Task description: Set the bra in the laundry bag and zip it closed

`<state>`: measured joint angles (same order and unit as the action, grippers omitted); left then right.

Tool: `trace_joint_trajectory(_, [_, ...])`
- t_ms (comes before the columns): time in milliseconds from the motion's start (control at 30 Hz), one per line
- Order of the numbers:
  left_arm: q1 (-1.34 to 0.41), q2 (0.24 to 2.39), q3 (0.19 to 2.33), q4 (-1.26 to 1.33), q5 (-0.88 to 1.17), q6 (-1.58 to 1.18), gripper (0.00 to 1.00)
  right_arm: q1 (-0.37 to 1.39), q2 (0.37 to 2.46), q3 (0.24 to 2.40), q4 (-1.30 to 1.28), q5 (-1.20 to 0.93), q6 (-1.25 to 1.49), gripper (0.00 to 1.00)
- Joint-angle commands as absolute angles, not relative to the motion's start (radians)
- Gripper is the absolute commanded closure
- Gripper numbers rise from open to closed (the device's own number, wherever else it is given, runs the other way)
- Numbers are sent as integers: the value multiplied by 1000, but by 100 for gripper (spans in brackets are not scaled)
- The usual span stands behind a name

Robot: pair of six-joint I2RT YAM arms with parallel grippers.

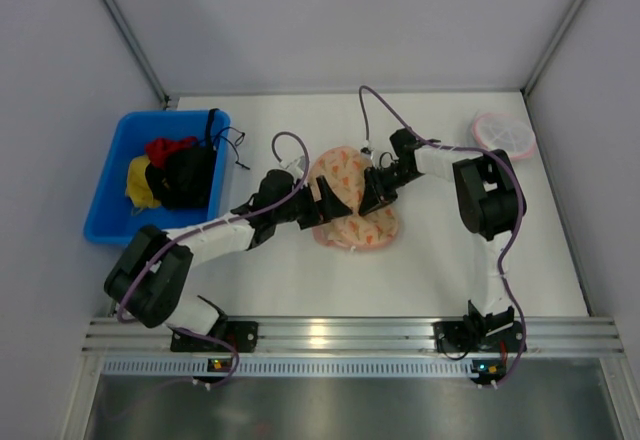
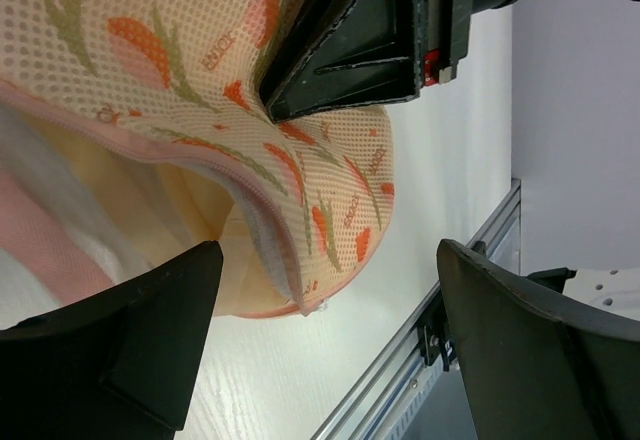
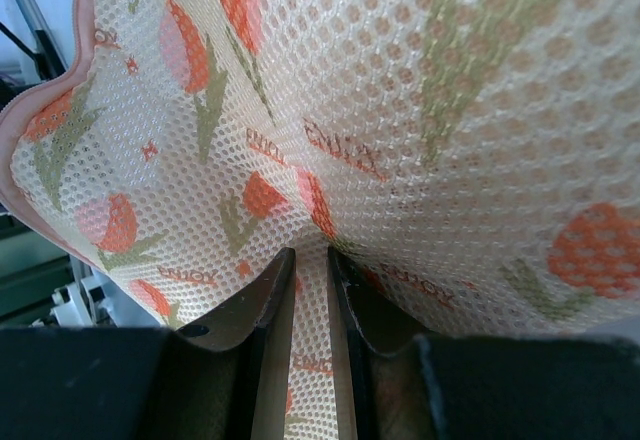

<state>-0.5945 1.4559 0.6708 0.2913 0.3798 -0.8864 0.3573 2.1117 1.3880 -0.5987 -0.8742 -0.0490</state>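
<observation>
Tabletop (image 1: 300, 280) fills the middle of the top view, white, with the laundry bag (image 1: 352, 222) lying at its centre and both arms reaching in over it. The left gripper (image 1: 318, 200) comes from the lower left onto the bag's left side, and the right gripper (image 1: 372, 195) meets it from the upper right. A blue bin (image 1: 105, 215) at centre left holds red, yellow and black clothes (image 1: 172, 172), and a small round pink-rimmed mesh item (image 1: 503, 132) sits at upper right, well apart from the bag. In the left wrist view the left gripper (image 2: 330, 290) has its fingers (image 2: 120, 350) spread wide at the bottom corners, closed on nothing. The printed flap of the bag (image 2: 150, 50) is lifted across the upper left, and at top centre the right gripper (image 2: 272, 108) pinches a fold of it. Under the raised pink edge shows plain tan fabric, the bra (image 2: 240, 280), inside the bag. A metal rail (image 2: 400, 380) runs along the lower right. In the right wrist view the right gripper (image 3: 312, 290) is clamped on a ridge of the bag's printed mesh (image 3: 400, 110), which fills the frame.
</observation>
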Motion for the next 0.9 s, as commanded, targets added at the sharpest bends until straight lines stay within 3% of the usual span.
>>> trace_joint_trajectory(0, [-598,1468,666,265,351,-858,6,368,2077,1381,-586,-887,-80,80])
trace_joint_trajectory(433, [-627,1604,745,339,357,-873,6,374,2074,1374,-586,-902,-78,80])
trace_joint_trajectory(867, [-669,1598,773,434,434,-927,8,384,2057,1371,-581,-905,-89,80])
